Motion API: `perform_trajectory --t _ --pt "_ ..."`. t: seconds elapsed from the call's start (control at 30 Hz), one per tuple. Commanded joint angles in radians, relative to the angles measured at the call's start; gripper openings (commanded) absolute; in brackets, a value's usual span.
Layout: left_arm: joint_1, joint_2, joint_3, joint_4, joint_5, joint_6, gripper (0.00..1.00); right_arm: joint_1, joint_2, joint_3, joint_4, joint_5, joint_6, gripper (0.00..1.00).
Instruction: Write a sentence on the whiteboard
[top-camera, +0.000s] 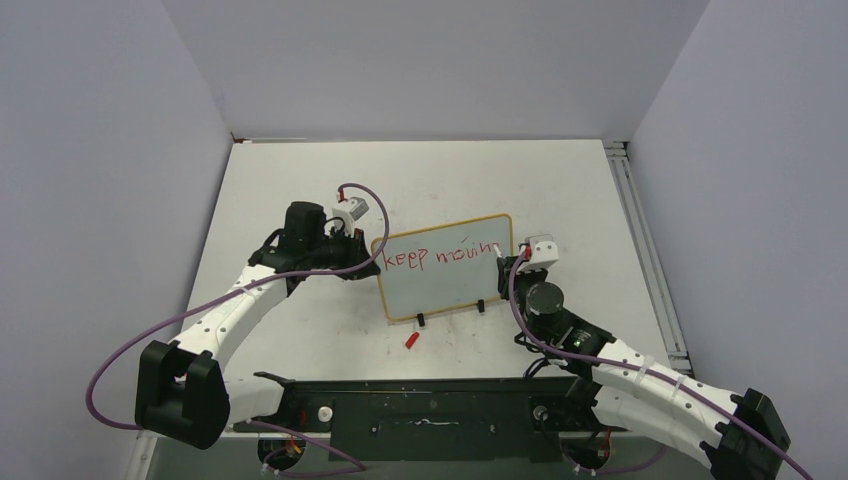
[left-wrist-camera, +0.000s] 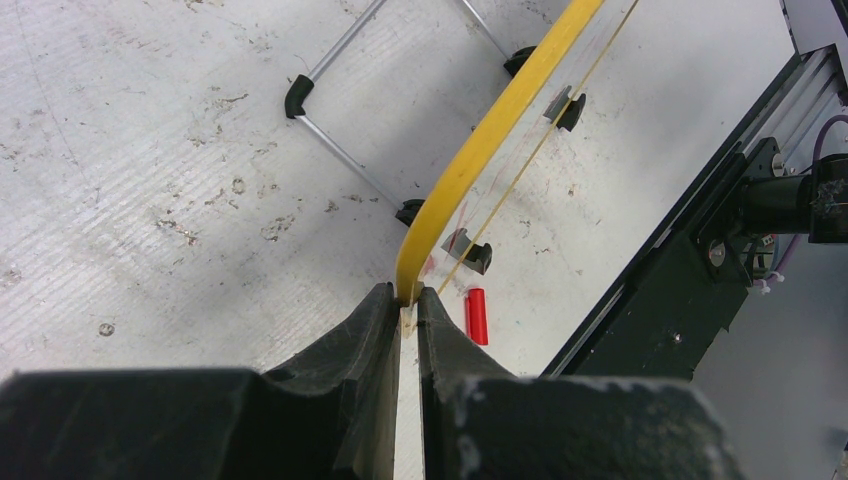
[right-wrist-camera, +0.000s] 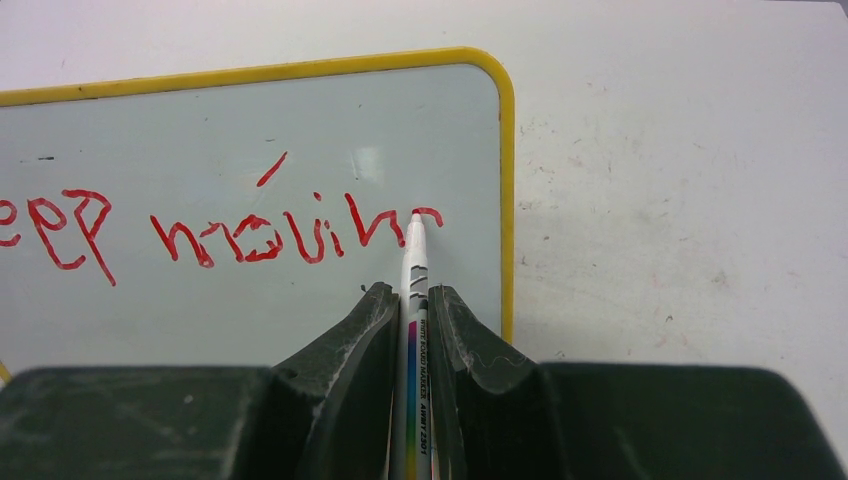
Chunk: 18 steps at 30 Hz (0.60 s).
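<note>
The whiteboard (top-camera: 445, 285) stands propped on the table, pale face in a yellow frame (right-wrist-camera: 506, 180), two black feet at its lower edge. Red lettering (top-camera: 440, 255) on it reads "keep movin" with a partial stroke after; in the right wrist view the sentence (right-wrist-camera: 250, 235) ends at the marker tip. My right gripper (right-wrist-camera: 412, 295) is shut on a white whiteboard marker (right-wrist-camera: 414, 280), its tip touching the board near the right edge. My left gripper (left-wrist-camera: 408, 298) is shut on the board's yellow frame (left-wrist-camera: 480, 145) at its left edge.
A red marker cap (top-camera: 411, 340) lies on the table in front of the board, also in the left wrist view (left-wrist-camera: 477, 315). A black rail (top-camera: 430, 400) runs along the near edge. The board's wire stand (left-wrist-camera: 340, 150) rests behind it.
</note>
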<state>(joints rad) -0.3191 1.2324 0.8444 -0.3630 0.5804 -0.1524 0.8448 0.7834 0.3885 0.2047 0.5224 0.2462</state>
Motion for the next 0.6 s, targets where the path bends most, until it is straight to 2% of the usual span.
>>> perform_trajectory --t 0.0,0.57 --pt "-0.002 -0.014 0.035 0.007 -0.001 -0.007 0.00 -0.006 -0.006 0.010 -0.007 -0.009 0.034 0.05" --pt "-0.001 -0.013 0.035 0.009 0.000 -0.007 0.00 -0.005 -0.021 0.002 -0.039 0.049 0.051 0.05"
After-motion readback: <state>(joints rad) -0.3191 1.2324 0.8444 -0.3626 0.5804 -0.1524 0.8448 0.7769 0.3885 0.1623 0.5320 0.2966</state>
